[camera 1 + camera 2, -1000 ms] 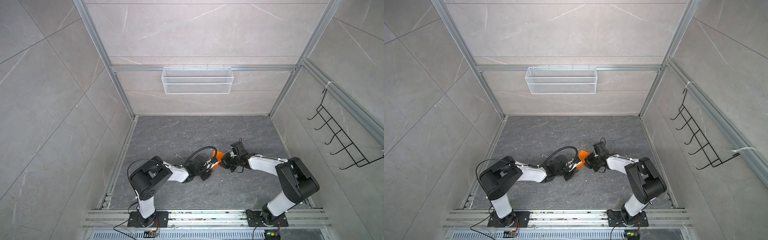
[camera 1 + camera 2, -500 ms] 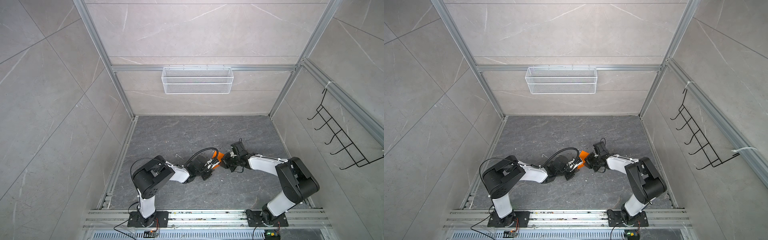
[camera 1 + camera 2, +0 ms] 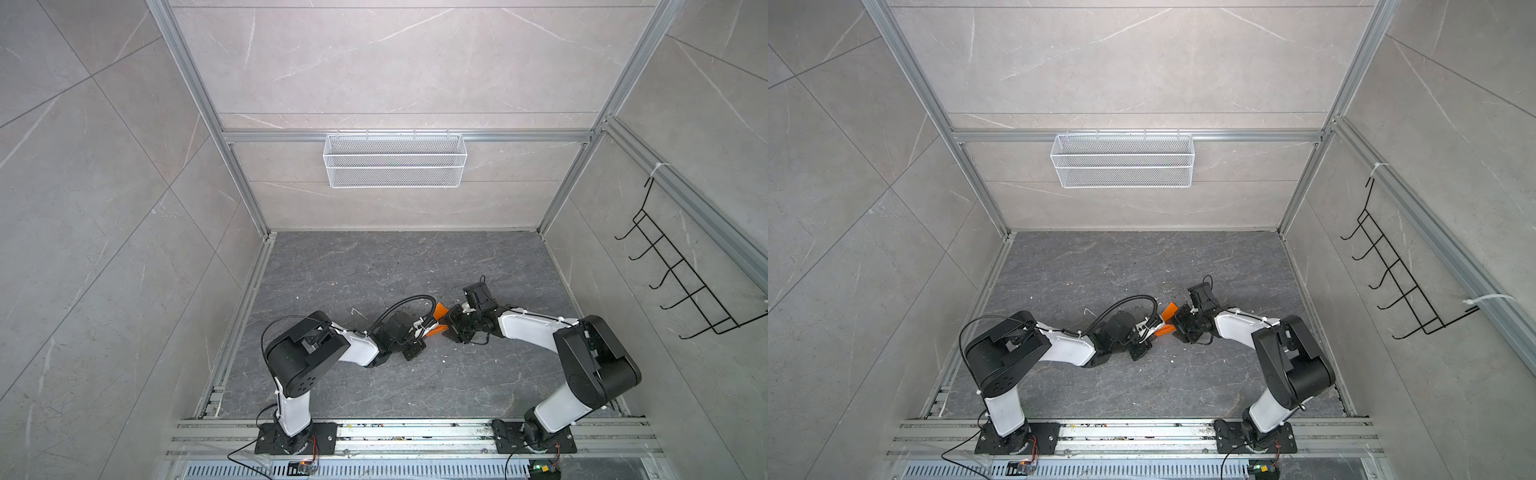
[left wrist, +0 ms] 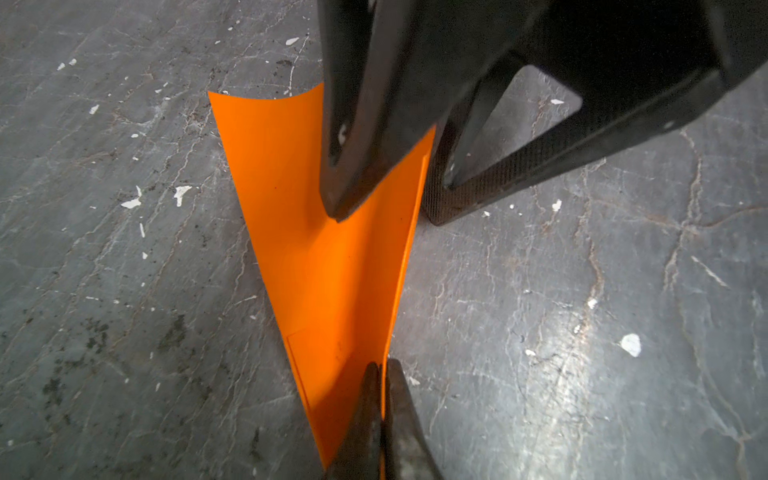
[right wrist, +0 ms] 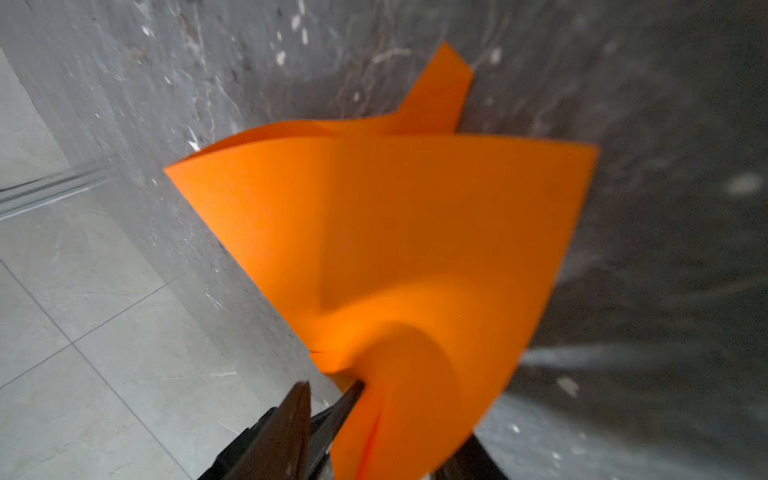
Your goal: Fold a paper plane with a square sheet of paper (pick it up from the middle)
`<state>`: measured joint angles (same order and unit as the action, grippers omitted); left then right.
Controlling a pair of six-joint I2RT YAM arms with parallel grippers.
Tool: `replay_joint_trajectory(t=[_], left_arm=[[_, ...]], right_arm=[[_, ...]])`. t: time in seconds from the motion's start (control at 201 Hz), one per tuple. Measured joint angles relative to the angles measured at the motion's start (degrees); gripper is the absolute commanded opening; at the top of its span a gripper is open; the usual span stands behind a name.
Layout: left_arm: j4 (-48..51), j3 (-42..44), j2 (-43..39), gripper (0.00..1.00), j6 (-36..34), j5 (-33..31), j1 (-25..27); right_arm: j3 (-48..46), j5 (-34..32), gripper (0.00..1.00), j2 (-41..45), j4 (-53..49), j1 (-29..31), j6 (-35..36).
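Note:
The square sheet of paper is bright orange and folded into a tapering wedge with curling flaps, also in the right wrist view. It hangs just above the grey floor, mid-way between both arms in both top views. My left gripper is shut on the paper's narrow end. My right gripper is open at the wide end, one finger on each side of a paper edge without pinching it. Whether the fold has the paper plane's shape I cannot tell.
A white wire basket hangs on the back wall and a black hook rack on the right wall. The aluminium rail carrying both arm bases runs along the front. Small white specks dot the floor.
My right gripper's jaws have parted and let go of the paper. My left gripper has closed fully onto the paper. Both arms stay nearly where they were.

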<state>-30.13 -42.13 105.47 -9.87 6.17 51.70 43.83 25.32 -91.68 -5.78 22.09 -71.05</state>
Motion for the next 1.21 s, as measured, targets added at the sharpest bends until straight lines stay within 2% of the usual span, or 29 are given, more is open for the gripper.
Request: replay_joint_trajectory(t=[0.184, 0.408, 0.642, 0.722, 1.01, 1.209], left_arm=[[0.04, 0.07, 0.00, 0.04, 6.36, 1.40, -0.79], [-3.48, 2.38, 0.00, 0.04, 18.78, 6.86, -4.46], [-9.31, 5.11, 0.94, 0.06, 30.75, 12.52, -8.35], [-10.58, 5.16, 1.62, 0.06, 33.57, 13.31, -8.87], [-11.10, 4.72, 2.47, 0.05, 39.93, 15.17, -9.90], [-8.13, 3.04, 2.47, 0.05, 41.59, 15.28, -10.08]], right_arm=[[-0.02, -1.81, 0.65, 5.84, -0.98, -2.73, 3.06], [-2.89, -3.30, 0.65, 10.56, 0.96, -4.00, 9.31], [-9.79, -0.07, 0.62, 13.18, 12.00, -4.00, 17.11], [-11.96, 2.01, 0.57, 13.16, 16.52, -3.72, 19.04], [-12.63, 8.24, 0.41, 4.57, 32.28, 2.58, 23.12], [-10.84, 10.82, 0.31, -4.57, 39.41, 3.85, 23.74]])
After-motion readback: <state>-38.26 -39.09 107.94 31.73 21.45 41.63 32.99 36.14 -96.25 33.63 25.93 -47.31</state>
